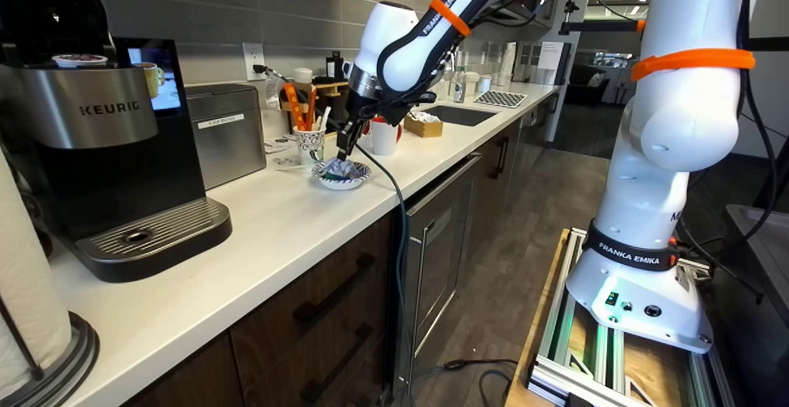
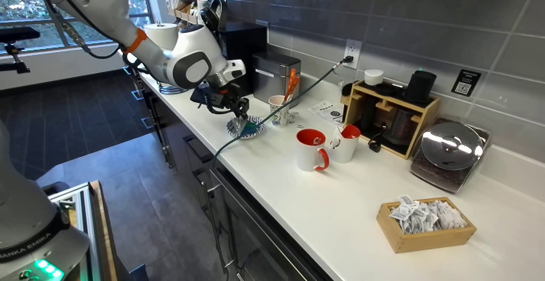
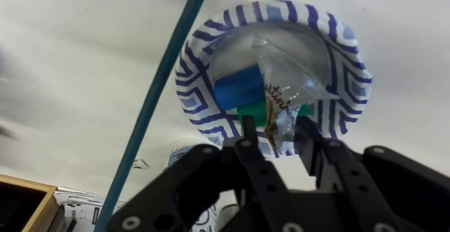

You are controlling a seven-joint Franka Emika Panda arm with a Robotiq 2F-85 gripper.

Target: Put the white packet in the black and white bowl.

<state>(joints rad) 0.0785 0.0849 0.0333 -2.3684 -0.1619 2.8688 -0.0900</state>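
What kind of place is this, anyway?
Most likely an office break room or shared kitchenette: a Keurig coffee machine and a sink are in view, along with a wooden box filled with sachets.

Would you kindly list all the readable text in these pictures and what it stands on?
"KEURIG": coffee machine
"FRANKA EMIKA": robot arm's base and its forearm, which an orange band crosses
"M", incomplete: lower arm link
"ustini", incomplete: white packet
Too small or blurred to read: metal box's label, black QR-code sign, counter leaflet, sachets in the wooden tray.
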